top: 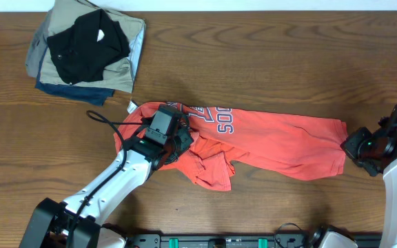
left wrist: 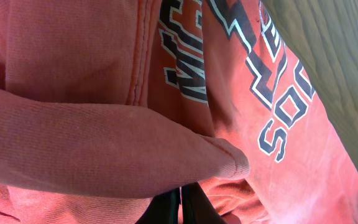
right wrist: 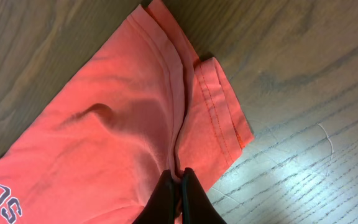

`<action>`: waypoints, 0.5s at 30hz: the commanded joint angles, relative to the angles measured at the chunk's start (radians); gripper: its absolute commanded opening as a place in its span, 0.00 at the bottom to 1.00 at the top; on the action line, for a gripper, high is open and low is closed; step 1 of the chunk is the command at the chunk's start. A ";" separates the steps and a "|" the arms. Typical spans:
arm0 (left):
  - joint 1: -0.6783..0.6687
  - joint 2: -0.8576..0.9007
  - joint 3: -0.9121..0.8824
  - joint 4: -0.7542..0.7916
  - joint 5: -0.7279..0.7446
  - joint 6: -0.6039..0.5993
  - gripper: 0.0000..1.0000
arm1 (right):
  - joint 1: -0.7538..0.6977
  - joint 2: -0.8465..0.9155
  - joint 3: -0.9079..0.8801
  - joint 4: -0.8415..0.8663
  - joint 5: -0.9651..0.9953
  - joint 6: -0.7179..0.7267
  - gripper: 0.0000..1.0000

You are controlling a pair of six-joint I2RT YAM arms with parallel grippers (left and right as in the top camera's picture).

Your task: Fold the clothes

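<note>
Coral-red clothes (top: 274,138) stretched left-right; left gripper (top: 179,143) over bunched left fabric, right gripper (top: 352,146) jaws pinched on right hem.

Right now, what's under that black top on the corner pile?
Under the black garment a khaki garment shows, with a light blue garment and a navy garment peeking out at the edges. Their middles, and the table beneath the pile, are covered.

T-shirt (top: 281,141) lettering partly beneath left end effector (top: 179,143) and folds
</note>
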 commanded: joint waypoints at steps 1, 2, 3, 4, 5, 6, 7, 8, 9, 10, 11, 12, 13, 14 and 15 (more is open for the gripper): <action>-0.003 -0.014 0.013 -0.002 -0.009 0.006 0.08 | 0.003 -0.006 0.016 0.000 -0.003 -0.015 0.01; -0.003 -0.019 0.013 -0.003 -0.005 0.006 0.22 | 0.003 -0.006 0.016 0.000 -0.003 -0.014 0.01; -0.003 -0.024 0.013 -0.002 0.003 0.005 0.49 | 0.003 -0.006 0.016 0.000 -0.003 -0.015 0.01; -0.003 -0.029 0.013 0.002 0.025 0.005 0.65 | 0.003 -0.006 0.016 0.000 -0.003 -0.014 0.01; -0.003 -0.035 0.013 0.007 0.049 0.005 0.73 | 0.003 -0.006 0.016 0.000 -0.003 -0.014 0.01; -0.003 -0.042 0.013 0.018 0.079 0.005 0.83 | 0.003 -0.006 0.016 0.001 -0.003 -0.014 0.01; -0.003 -0.049 0.013 0.028 0.107 0.005 0.92 | 0.003 -0.006 0.016 0.002 -0.003 -0.014 0.02; -0.003 -0.058 0.013 0.042 0.137 0.005 0.96 | 0.003 -0.006 0.016 0.003 -0.003 -0.014 0.02; -0.003 -0.065 0.013 0.049 0.160 0.005 0.97 | 0.003 -0.006 0.016 0.003 -0.003 -0.014 0.02; -0.003 -0.074 0.013 0.051 0.175 0.005 0.98 | 0.003 -0.006 0.016 0.003 -0.003 -0.014 0.02; -0.003 -0.085 0.013 0.050 0.180 0.005 0.98 | 0.003 -0.006 0.016 0.003 -0.003 -0.015 0.02; -0.003 -0.097 0.013 0.049 0.182 0.006 0.98 | 0.003 -0.006 0.016 0.002 -0.003 -0.015 0.02; -0.003 -0.110 0.013 0.046 0.183 0.020 0.98 | 0.003 -0.006 0.016 0.002 -0.003 -0.015 0.02; -0.003 -0.124 0.014 0.044 0.183 0.033 0.98 | 0.003 -0.006 0.016 0.002 -0.003 -0.015 0.02; -0.003 -0.142 0.014 0.039 0.182 0.032 0.98 | 0.003 -0.006 0.016 0.002 -0.003 -0.015 0.01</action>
